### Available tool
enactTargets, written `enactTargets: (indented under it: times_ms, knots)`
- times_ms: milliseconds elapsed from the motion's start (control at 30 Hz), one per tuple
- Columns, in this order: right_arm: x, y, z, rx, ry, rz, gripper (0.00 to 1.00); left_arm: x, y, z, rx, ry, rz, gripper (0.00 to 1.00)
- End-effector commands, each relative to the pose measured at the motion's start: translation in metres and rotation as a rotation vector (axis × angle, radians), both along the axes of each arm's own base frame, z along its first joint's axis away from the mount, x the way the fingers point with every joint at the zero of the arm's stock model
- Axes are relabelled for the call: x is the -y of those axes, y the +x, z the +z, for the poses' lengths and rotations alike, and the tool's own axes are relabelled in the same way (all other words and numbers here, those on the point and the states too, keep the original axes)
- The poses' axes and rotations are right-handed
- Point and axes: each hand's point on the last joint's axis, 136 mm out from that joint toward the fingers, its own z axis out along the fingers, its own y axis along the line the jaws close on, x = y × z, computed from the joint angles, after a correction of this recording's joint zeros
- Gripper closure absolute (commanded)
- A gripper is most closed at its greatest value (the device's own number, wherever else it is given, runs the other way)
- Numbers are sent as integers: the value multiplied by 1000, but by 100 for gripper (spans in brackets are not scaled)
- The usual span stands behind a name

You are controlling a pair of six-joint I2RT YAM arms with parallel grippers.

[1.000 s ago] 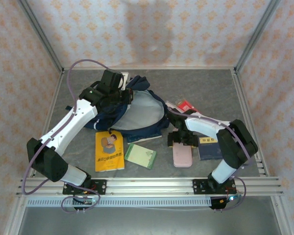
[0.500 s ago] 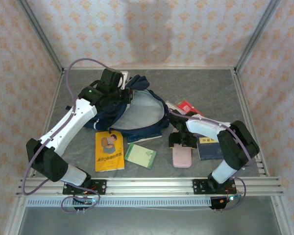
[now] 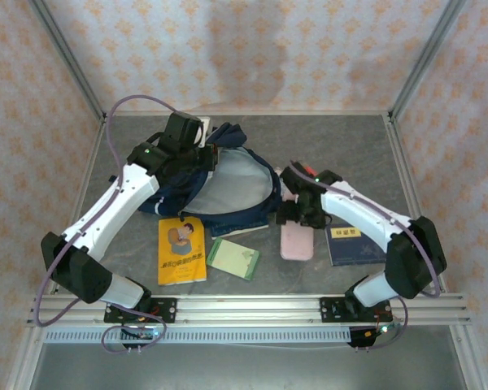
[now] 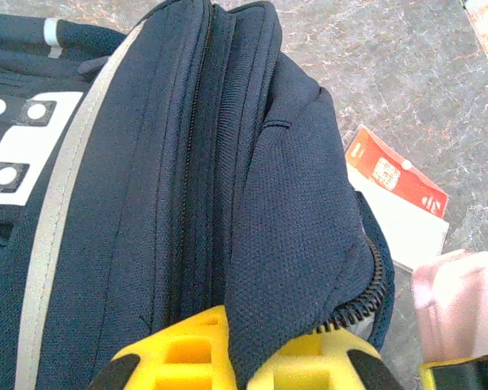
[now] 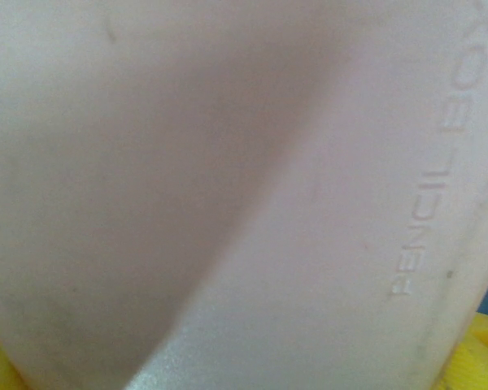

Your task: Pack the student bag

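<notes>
Overhead, the student bag (image 3: 228, 191) lies on the grey table (image 3: 342, 146), mouth gaping and pale grey lining showing. The left gripper (image 3: 210, 156) is over the bag's far rim, but from up here you cannot see what its jaws are doing. The left wrist camera settles it: the two yellow fingers (image 4: 179, 357) are pressed together on a fold of navy mesh right beside the zip teeth, clamped on the bag's opening edge. That close view also gives the white reflective stripe and white buckle patches along the bag's front, and a red packet (image 4: 394, 175) lying just off the bag's edge, which is largely hidden under the right arm in the overhead view. The right gripper (image 3: 295, 216) sits just off the bag's right-hand side, jaws spread wide around the middle of the pink pencil case (image 3: 297, 242) and gripping it. The right wrist camera is so close that it is nearly all pale pink plastic, with raised lettering reading PENCIL and a sliver of yellow pads (image 5: 486, 366) at the corner. Back overhead: a yellow book (image 3: 181, 250) and a green notebook (image 3: 233, 257) lie just on the near side of the bag, and a navy book (image 3: 354, 244) lies to the right of the pencil case.
</notes>
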Motion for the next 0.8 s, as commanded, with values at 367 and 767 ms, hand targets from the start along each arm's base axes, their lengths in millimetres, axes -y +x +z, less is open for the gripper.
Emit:
enactTargets:
  times_ms: [367, 767]
  knots:
    - [-128, 115, 128, 202, 680, -332, 26, -18, -3, 90, 210, -84, 81, 100]
    - [-212, 185, 94, 200, 795, -483, 28, -12, 9, 124, 288, -130, 68, 100]
